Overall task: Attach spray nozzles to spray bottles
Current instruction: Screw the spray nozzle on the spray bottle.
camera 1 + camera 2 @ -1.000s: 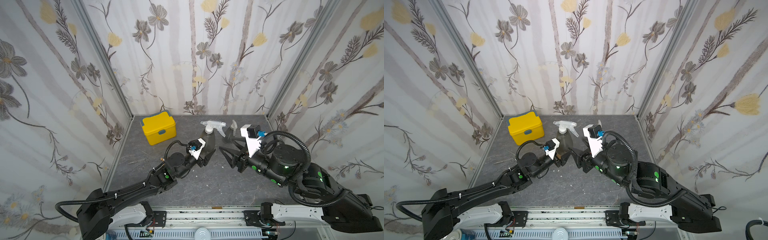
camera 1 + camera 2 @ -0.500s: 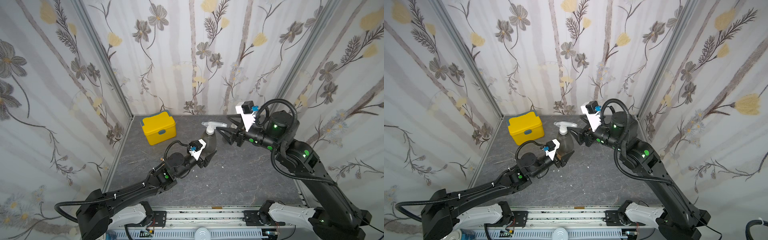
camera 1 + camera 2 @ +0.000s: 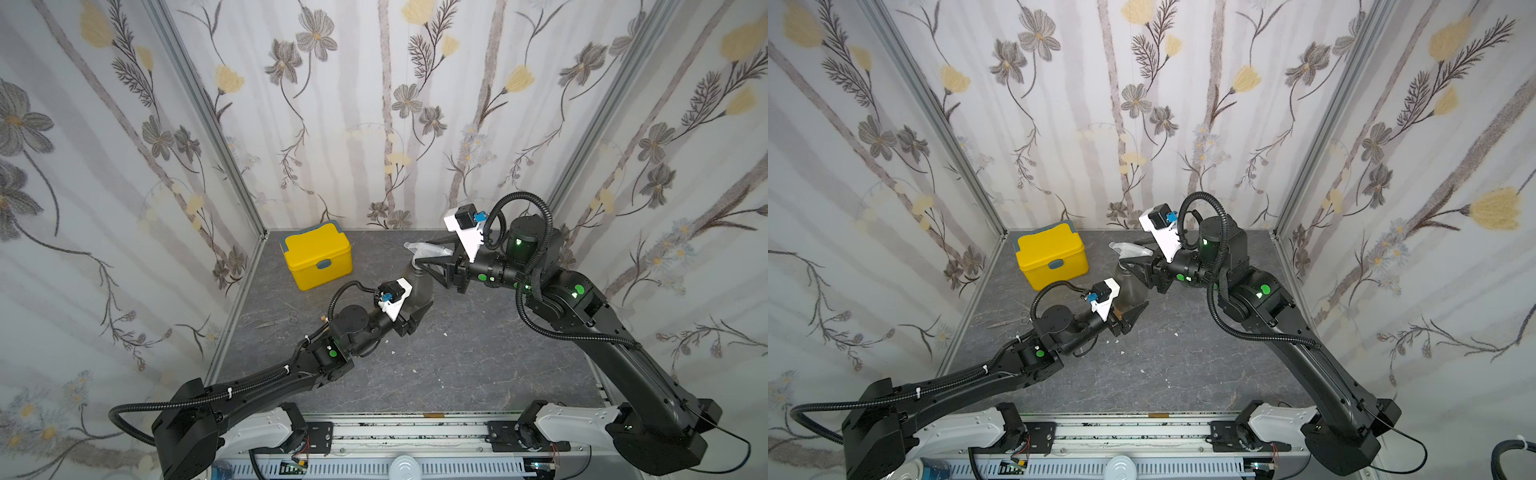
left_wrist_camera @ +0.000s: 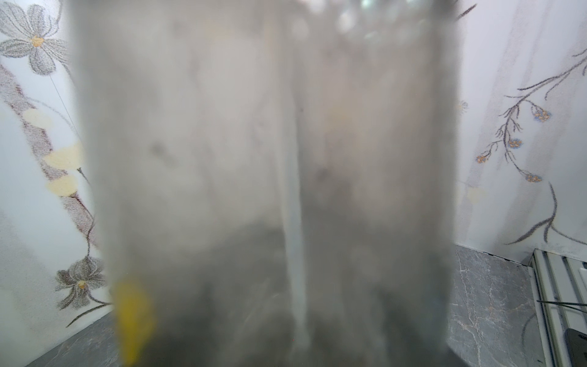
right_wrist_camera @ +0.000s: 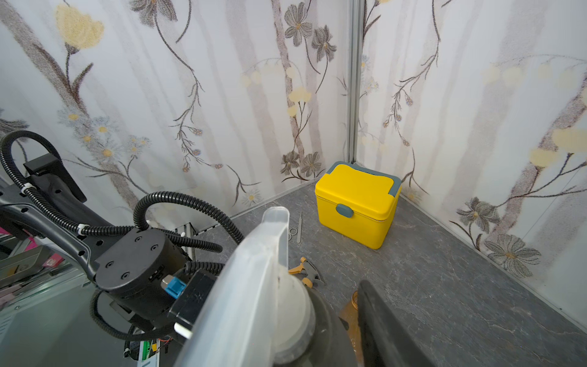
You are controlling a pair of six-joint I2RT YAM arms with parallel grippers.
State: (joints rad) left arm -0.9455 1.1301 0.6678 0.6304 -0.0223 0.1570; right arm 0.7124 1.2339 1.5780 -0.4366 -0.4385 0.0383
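Observation:
A smoky grey spray bottle [image 3: 417, 286] [image 3: 1133, 286] is held upright in the air above mid-table with a clear-whitish spray nozzle [image 3: 426, 249] [image 3: 1129, 249] on its neck. My left gripper [image 3: 415, 304] is shut on the bottle's lower body; the bottle [image 4: 254, 159] fills the left wrist view, its dip tube [image 4: 293, 222] showing inside. My right gripper [image 3: 432, 257] reaches in from the right, its jaws either side of the nozzle's collar [image 5: 295, 317]. One of its fingers [image 5: 381, 330] stands a little clear of the collar; the other is hidden behind the nozzle head [image 5: 254, 286]. An orange nozzle [image 5: 305, 270] lies on the table beyond.
A yellow lidded box [image 3: 318, 259] [image 5: 355, 203] sits at the back left corner. Small scissors [image 3: 282, 318] [image 5: 295, 228] lie in front of it. An amber bottle's neck [image 5: 353, 298] shows low beside the grey bottle. Patterned walls close in three sides.
My right arm moved a little further back to the nozzle, and its jaws narrowed round the collar. The left arm kept still, holding the bottle.

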